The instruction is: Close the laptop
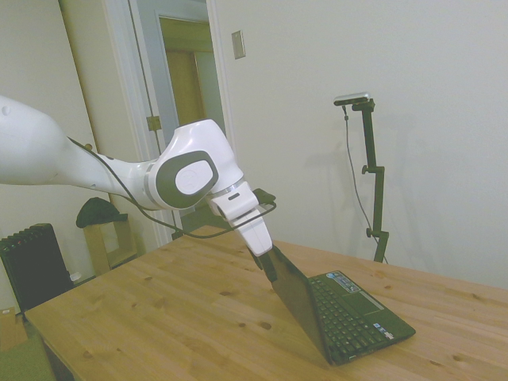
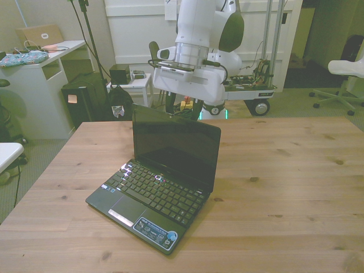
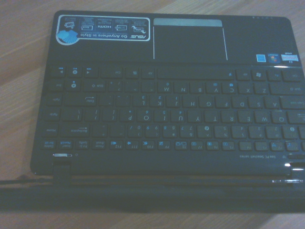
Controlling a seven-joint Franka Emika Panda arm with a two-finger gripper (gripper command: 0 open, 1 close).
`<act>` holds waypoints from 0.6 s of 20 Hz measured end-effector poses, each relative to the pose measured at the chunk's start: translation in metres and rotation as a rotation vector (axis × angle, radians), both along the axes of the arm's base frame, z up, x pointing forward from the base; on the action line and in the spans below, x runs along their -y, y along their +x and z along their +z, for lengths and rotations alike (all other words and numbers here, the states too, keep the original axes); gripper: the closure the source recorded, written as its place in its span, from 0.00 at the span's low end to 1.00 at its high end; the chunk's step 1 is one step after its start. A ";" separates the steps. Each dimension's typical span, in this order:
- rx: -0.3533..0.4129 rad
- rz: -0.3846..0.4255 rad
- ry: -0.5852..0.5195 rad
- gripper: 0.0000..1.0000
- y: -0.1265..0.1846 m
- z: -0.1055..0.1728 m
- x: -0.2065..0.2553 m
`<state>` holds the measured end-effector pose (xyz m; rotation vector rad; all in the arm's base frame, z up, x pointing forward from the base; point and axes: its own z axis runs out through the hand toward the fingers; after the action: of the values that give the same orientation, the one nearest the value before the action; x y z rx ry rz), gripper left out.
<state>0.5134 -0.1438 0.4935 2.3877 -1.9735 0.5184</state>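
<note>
A small black laptop (image 2: 159,182) sits open on the wooden table (image 2: 296,187), toward the front view's left half, its base turned at an angle so one corner points to between five and six o'clock. The lid (image 2: 175,149) stands partly lowered, leaning back from the keyboard (image 2: 156,190); in the side view the lid (image 1: 298,305) slants up toward ten o'clock from its hinge near the table, with the base (image 1: 361,313) lying flat at three o'clock from it. The screen is dark.

The white arm (image 1: 186,178) reaches in above the laptop, and the gripper (image 1: 266,255) meets the lid's top edge, at twelve o'clock of the screen in the front view (image 2: 183,114). Its fingers are spread (the front view shows a gap between them above the lid's rim).

The wrist view looks down onto the keyboard (image 3: 167,105), with the touchpad (image 3: 189,43) and a blue-and-white sticker (image 3: 102,29) on the palm rest (image 3: 257,38); the keys read upside down there. A blurred dark band (image 3: 143,195), apparently the lid's edge, crosses that view beside the hinge.
</note>
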 end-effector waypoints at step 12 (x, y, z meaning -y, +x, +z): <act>-0.003 -0.020 0.001 1.00 -0.004 0.011 0.008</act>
<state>0.5099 -0.1521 0.5043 2.3656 -1.9947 0.5125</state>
